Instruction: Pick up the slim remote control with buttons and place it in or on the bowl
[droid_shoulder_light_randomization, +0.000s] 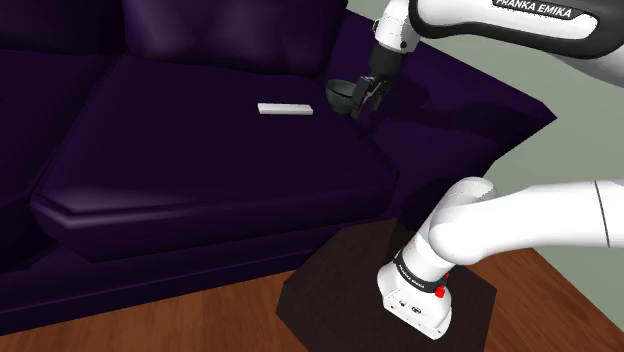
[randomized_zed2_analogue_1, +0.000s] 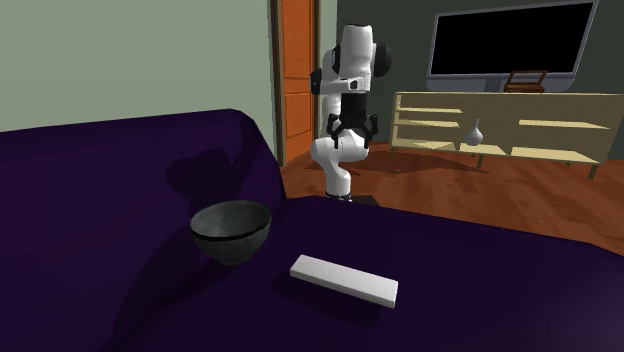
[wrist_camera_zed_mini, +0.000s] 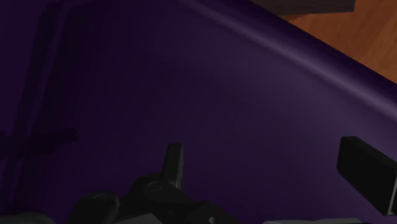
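Note:
The slim remote (droid_shoulder_light_randomization: 286, 109) is a plain white slab lying flat on the dark purple sofa seat (droid_shoulder_light_randomization: 200, 150). Just beside it, toward the shoulder view's right, stands a dark round bowl (droid_shoulder_light_randomization: 338, 95), upright and empty. My black gripper (droid_shoulder_light_randomization: 366, 106) hangs over the seat well short of the bowl, on my side of it, open, with nothing between its fingers. In the second exterior view the bowl (randomized_zed2_analogue_1: 232, 232) sits left of the remote (randomized_zed2_analogue_1: 344, 279), and the white arm (randomized_zed2_analogue_1: 345, 100) rises behind the sofa. In the wrist view the two fingers (wrist_camera_zed_mini: 173, 162) stand wide apart above bare purple cushion.
The sofa's backrest (droid_shoulder_light_randomization: 200, 35) rises behind the seat and an armrest (droid_shoulder_light_randomization: 470, 100) runs along the shoulder view's right. My black stand (droid_shoulder_light_randomization: 350, 285) sits on wooden floor (droid_shoulder_light_randomization: 560, 300). A pale shelf unit (randomized_zed2_analogue_1: 500, 125), a dark screen (randomized_zed2_analogue_1: 510, 40) and an orange door frame (randomized_zed2_analogue_1: 296, 70) stand far behind.

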